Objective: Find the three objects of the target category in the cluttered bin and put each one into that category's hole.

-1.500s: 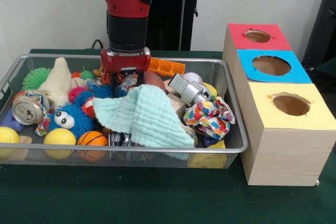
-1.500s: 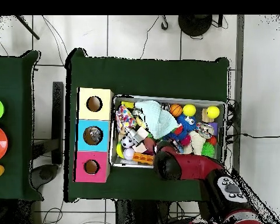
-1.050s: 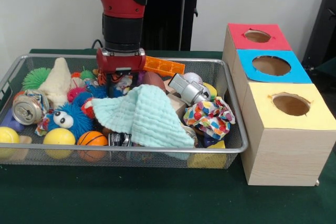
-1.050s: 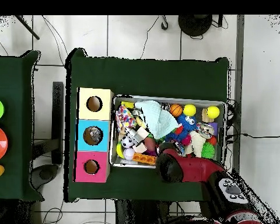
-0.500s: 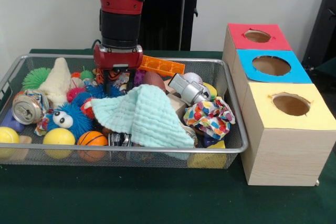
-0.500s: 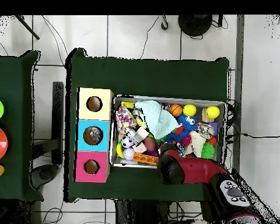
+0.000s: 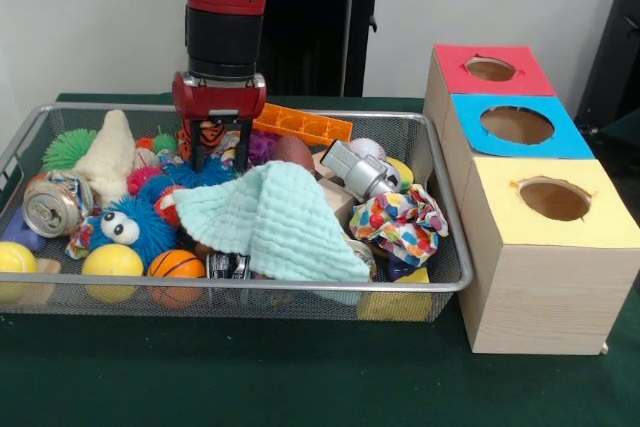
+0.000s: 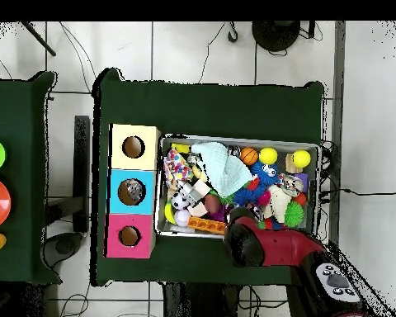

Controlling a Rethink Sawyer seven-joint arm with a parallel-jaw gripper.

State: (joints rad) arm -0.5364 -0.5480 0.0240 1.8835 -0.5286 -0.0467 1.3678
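The silver wire-mesh bin is full of mixed toys and also shows in the overhead view. My gripper hangs open over the bin's back middle. Its fingertips sit just above blue and pink fuzzy toys, behind a mint green cloth. I see nothing held between the fingers. In the overhead view the red arm covers the gripper. The blue-framed hole tops the middle wooden box to the bin's right and also shows in the overhead view.
In the bin lie a blue fuzzy monster, a crushed can, a yellow ball, a small basketball, an orange plastic piece, a silver toy and a spotted cloth. The red-framed hole and the yellow-framed hole flank the blue one.
In the front view my gripper has shifted a little to the left and slightly up over the bin's back. The toys have not visibly moved.
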